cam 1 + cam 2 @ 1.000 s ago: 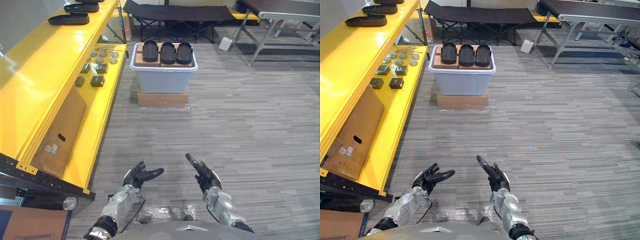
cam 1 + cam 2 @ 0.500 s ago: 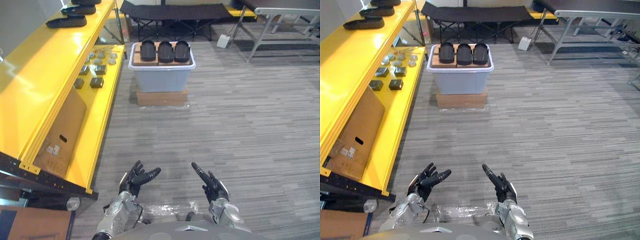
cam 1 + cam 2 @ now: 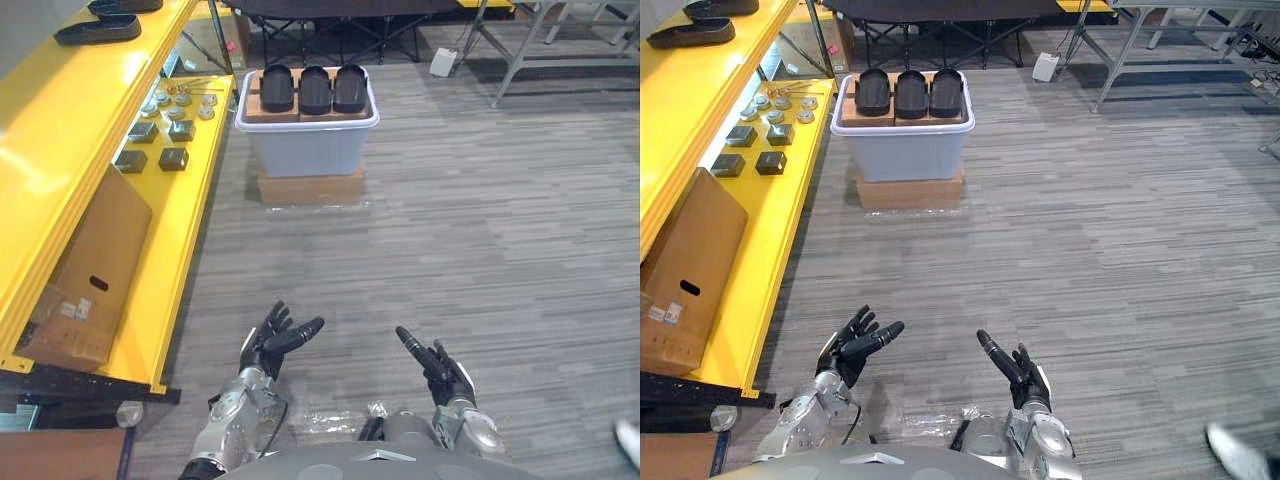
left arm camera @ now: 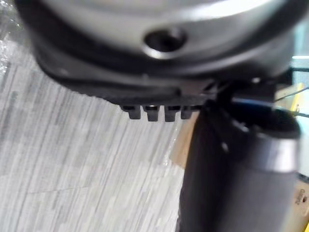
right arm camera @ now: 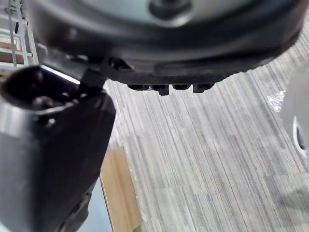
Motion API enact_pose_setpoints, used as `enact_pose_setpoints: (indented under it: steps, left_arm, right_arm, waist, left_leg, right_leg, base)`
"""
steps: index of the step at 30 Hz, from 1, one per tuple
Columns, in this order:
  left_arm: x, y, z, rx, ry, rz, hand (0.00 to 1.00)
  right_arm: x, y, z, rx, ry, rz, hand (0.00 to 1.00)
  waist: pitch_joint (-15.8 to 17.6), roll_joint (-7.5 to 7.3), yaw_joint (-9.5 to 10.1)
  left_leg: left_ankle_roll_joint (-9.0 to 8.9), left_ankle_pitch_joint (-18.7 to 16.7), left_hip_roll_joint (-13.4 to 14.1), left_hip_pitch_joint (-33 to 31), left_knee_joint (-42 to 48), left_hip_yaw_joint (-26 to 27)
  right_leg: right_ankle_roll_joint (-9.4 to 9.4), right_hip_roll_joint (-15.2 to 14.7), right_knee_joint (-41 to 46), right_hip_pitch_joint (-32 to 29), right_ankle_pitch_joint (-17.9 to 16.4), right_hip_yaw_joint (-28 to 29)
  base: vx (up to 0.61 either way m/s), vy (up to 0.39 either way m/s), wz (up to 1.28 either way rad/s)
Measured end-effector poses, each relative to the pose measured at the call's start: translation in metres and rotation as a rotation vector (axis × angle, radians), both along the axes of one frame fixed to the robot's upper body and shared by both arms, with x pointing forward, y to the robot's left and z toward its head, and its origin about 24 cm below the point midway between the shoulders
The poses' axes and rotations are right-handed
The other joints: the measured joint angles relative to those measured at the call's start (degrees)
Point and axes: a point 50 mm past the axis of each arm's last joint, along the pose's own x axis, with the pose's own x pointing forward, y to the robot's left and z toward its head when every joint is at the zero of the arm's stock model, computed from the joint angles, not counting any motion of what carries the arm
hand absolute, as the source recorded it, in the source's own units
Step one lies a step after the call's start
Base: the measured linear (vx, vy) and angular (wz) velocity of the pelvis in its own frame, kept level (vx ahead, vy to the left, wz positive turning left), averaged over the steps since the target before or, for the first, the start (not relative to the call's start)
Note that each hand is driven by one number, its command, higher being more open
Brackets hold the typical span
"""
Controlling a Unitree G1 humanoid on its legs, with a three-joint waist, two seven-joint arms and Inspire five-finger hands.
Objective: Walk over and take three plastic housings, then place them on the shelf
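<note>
Three black plastic housings [image 3: 314, 88] stand side by side on brown cardboard atop a grey bin [image 3: 308, 148] far ahead on the floor. Two more black housings [image 3: 98, 29] lie on the top level of the yellow shelf [image 3: 60, 150] at the left. My left hand [image 3: 267, 345] is held low in front of me, open and holding nothing. My right hand [image 3: 440, 368] is beside it, also open and empty. Both are far from the bin.
The bin sits on a flat cardboard box [image 3: 311, 187]. The shelf's lower level holds small dark blocks [image 3: 150, 157], metal discs [image 3: 178, 98] and a leaning cardboard box [image 3: 85, 275]. A black folding cot [image 3: 940, 10] and a metal table frame [image 3: 1160, 40] stand at the back.
The camera has moved, so the bin and shelf have shifted left in view. The left hand sits slightly higher in the picture and the right slightly lower, both still open and empty.
</note>
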Motion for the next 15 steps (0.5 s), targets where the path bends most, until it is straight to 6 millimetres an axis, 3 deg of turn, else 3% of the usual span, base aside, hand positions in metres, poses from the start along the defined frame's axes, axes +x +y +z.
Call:
enact_pose_setpoints:
  steps: [1,2,4,6,8,10,11,12,13,15]
  left_arm:
    - [-0.002,0.004,-0.001,-0.011,0.008,0.027,1.0]
    - [-0.002,0.007,-0.001,-0.012,0.007,0.039,1.0]
    - [-0.001,0.005,0.0,-0.021,0.0,0.041,1.0]
    - [-0.002,0.005,-0.001,-0.024,0.004,0.049,1.0]
    - [-0.004,0.007,-0.002,-0.026,0.011,0.076,1.0]
    - [-0.01,0.009,-0.004,-0.028,0.025,0.1,1.0]
    - [-0.014,0.009,-0.005,-0.031,0.032,0.107,1.0]
    - [-0.017,0.013,-0.007,-0.029,0.042,0.123,1.0]
    - [-0.014,0.019,-0.007,-0.041,0.038,0.163,1.0]
    - [-0.007,0.025,-0.002,-0.039,0.002,0.196,1.0]
  right_arm:
    - [-0.001,0.002,-0.001,-0.005,0.004,0.022,1.0]
    - [-0.001,0.002,0.0,-0.003,0.004,0.024,1.0]
    - [0.003,0.0,0.002,-0.01,-0.008,0.025,1.0]
    - [0.011,-0.003,0.006,-0.025,-0.031,0.047,1.0]
    - [0.019,-0.003,0.01,-0.028,-0.057,0.058,1.0]
    - [0.022,-0.001,0.011,-0.024,-0.068,0.063,1.0]
    - [0.021,-0.002,0.011,-0.022,-0.067,0.065,1.0]
    - [0.02,0.0,0.01,-0.017,-0.063,0.068,1.0]
    - [0.021,0.005,0.01,-0.005,-0.067,0.083,1.0]
    - [0.024,0.006,0.011,-0.003,-0.074,0.092,1.0]
  waist:
    - [0.1,0.38,0.0]
    - [0.2,-0.47,0.55]
    - [0.2,-0.89,1.68]
    - [0.2,-0.98,2.75]
    - [0.3,-0.95,3.23]
    - [0.6,-0.33,3.38]
    - [0.7,-0.13,3.37]
    - [0.8,-0.25,3.77]
    - [1.6,-3.42,4.16]
    - [2.2,-5.32,4.82]
  left_leg:
    - [2.51,4.5,2.3,-3.4,8.0,-3.5]
    - [0.86,3.1,1.3,-6.2,11.3,-7.1]
    - [0.28,1.5,-1.5,-8.9,9.1,-7.5]
    - [-0.05,1.6,-6.8,-11.3,-2.7,-6.4]
    - [-1.85,6.5,-10.1,-12.6,-19.1,-5.3]
    - [-3.1,19.0,-12.8,-11.7,-38.6,-5.2]
    - [-2.6,21.1,-12.9,-11.2,-40.0,-5.2]
    - [1.23,26.2,-13.0,-10.1,-39.1,-5.2]
    - [5.23,24.5,-14.5,-10.0,-35.7,-4.5]
    - [5.48,20.5,-15.4,-10.9,-31.6,-3.4]
  right_leg:
    - [-0.03,2.3,-3.9,4.0,0.1,-0.5]
    - [0.1,2.5,-6.2,6.6,0.3,-0.7]
    - [0.53,2.5,-9.4,8.6,1.1,-0.1]
    - [1.46,2.1,-14.1,11.1,2.9,0.9]
    - [2.54,1.7,-16.2,12.4,3.6,2.0]
    - [3.74,2.0,-17.1,15.0,3.3,4.0]
    - [4.72,2.1,-17.1,15.7,2.7,4.5]
    - [6.24,1.8,-16.9,17.4,1.4,5.8]
    - [6.94,-0.9,-16.8,18.8,0.4,6.4]
    - [7.17,-3.2,-15.8,18.8,1.6,6.7]
  base:
    - [0.18,-0.186,0.09]
    - [0.18,-0.157,0.06]
    - [0.17,-0.064,-0.11]
    - [0.18,0.013,-0.34]
    - [0.22,0.068,-0.37]
    - [0.41,0.205,-0.37]
    - [0.36,0.221,-0.47]
    - [0.34,0.2,-0.38]
    - [0.33,0.195,-0.32]
    - [0.33,0.239,-0.11]
